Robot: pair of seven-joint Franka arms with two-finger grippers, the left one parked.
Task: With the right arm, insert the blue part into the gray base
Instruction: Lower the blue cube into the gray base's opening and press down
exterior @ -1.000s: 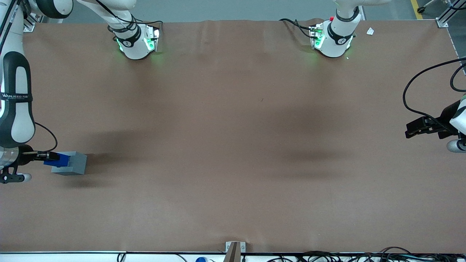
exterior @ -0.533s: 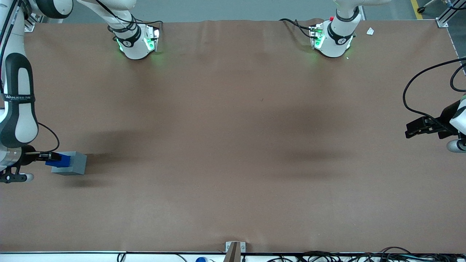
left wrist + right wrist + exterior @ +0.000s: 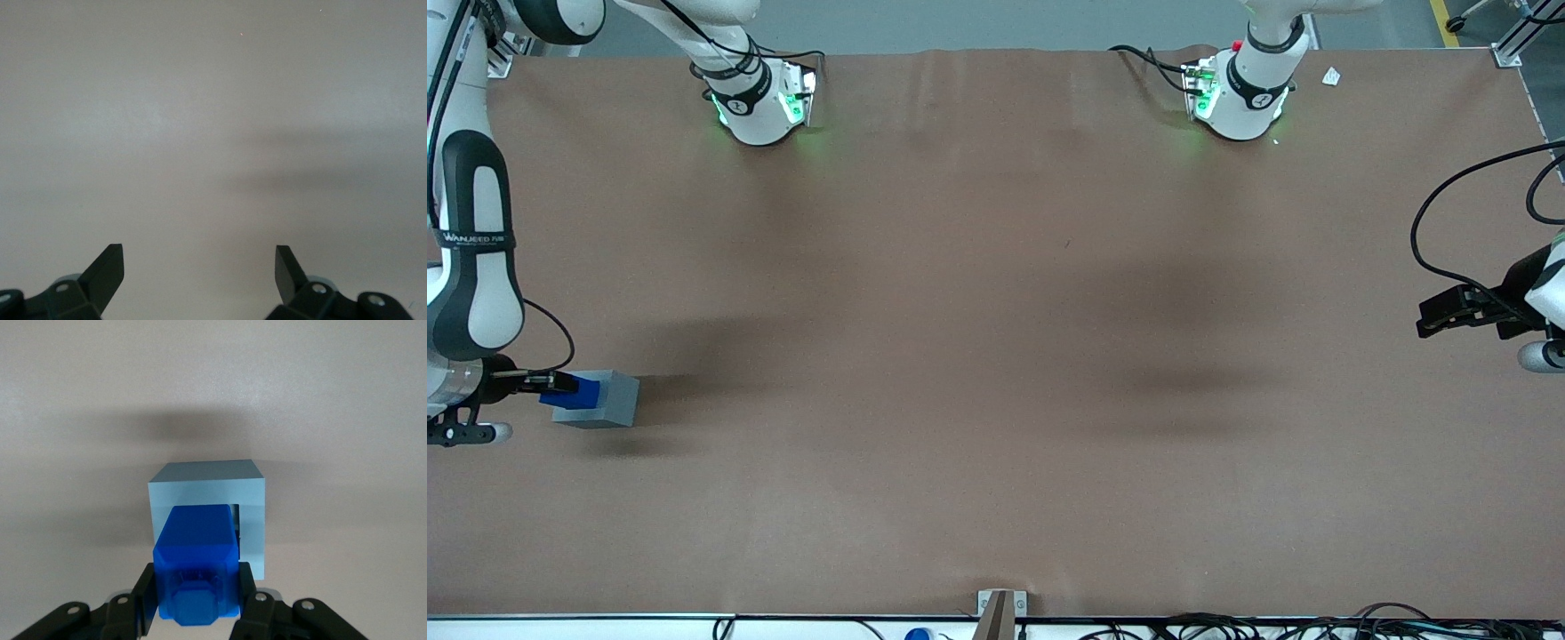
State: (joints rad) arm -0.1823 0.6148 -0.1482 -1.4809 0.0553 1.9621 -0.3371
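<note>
Insertion under way, not yet seated.
The small bright blue plastic block (image 3: pixel 197 567) is sitting clamped in the black two-finger end effector (image 3: pixel 198 613), partly entering the light gray square plastic base (image 3: pixel 208 513) directly beneath, on the brown worktop (image 3: pixel 996 356).

The front view looks steeply down on the whole brown bench (image 3: pixel 996 356) from high above. The right wrist view rides just above the tool (image 3: pixel 197 613), facing down close on the blue part (image 3: pixel 197 567) and gray base (image 3: pixel 250 513); the front view shows the same blue part (image 3: pixel 569 389) and gray base (image 3: pixel 609 400) small, toward the working arm's end. The left wrist view faces bare bench (image 3: pixel 213 133).
</note>
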